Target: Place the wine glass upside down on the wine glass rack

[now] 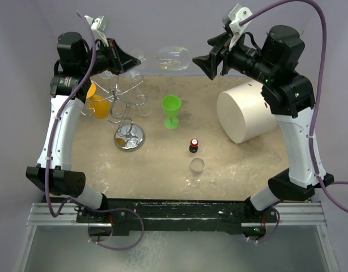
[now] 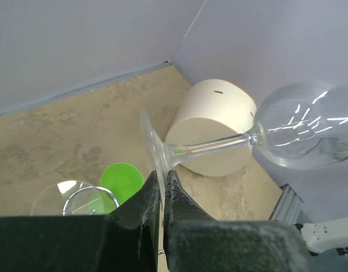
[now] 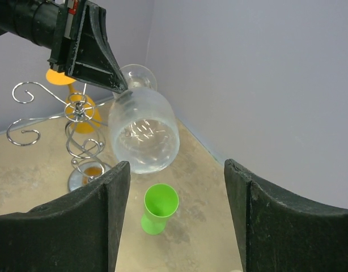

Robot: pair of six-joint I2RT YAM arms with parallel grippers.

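My left gripper [image 1: 130,63] is shut on the foot of a clear wine glass [image 1: 173,58], held sideways high over the table's far edge, bowl pointing right. In the left wrist view the jaws [image 2: 161,180] pinch the foot's rim, and stem and bowl [image 2: 310,133] stretch right. In the right wrist view the bowl [image 3: 143,135] faces my open, empty right gripper [image 3: 177,187]. That right gripper [image 1: 203,61] hangs just right of the glass. The silver wine glass rack [image 1: 128,139] stands left of centre; its curled arms [image 3: 26,113] carry a clear glass and an orange glass [image 1: 97,105].
A green goblet [image 1: 171,110] stands upright mid-table. A big white cylinder [image 1: 246,111] lies at the right. A small dark bottle with a red cap [image 1: 194,145] and a small clear glass [image 1: 196,166] stand near the front centre.
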